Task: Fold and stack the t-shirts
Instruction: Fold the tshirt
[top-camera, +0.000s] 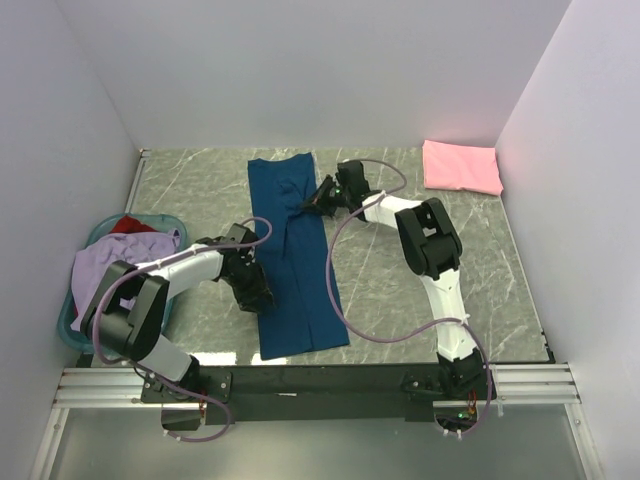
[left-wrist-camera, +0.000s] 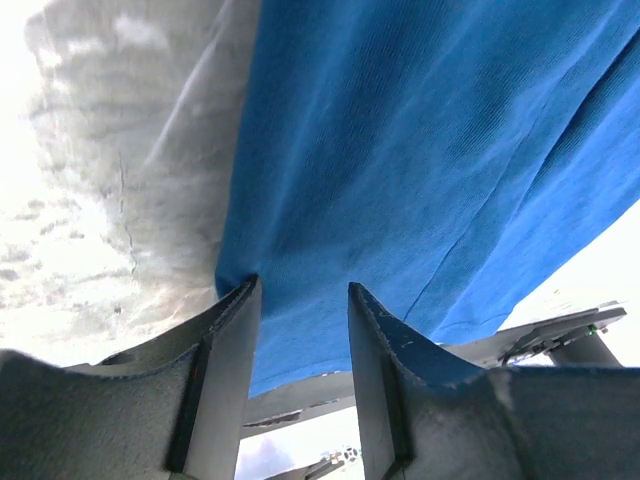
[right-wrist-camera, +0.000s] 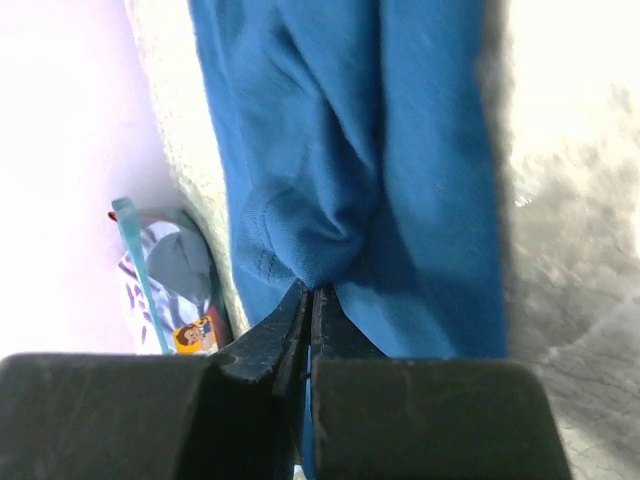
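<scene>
A navy t-shirt (top-camera: 292, 260) lies on the table as a long narrow strip running front to back. My right gripper (top-camera: 308, 205) is shut on a pinched fold of it (right-wrist-camera: 300, 240) near the far half, and the cloth bunches up at the fingertips (right-wrist-camera: 312, 290). At the strip's left edge, nearer the front, my left gripper (top-camera: 258, 290) stands open. Its fingertips (left-wrist-camera: 300, 300) rest at the hem, with blue cloth (left-wrist-camera: 420, 150) showing beyond them. A folded pink t-shirt (top-camera: 460, 166) lies at the back right. A lavender t-shirt (top-camera: 125, 262) and a red one (top-camera: 130, 224) sit in the basket.
The teal basket (top-camera: 68, 325) stands at the left wall, and its rim (right-wrist-camera: 130, 230) also shows in the right wrist view. White walls close in the marble table (top-camera: 400, 290) on three sides. A purple cable (top-camera: 335, 290) loops over the navy shirt's right side.
</scene>
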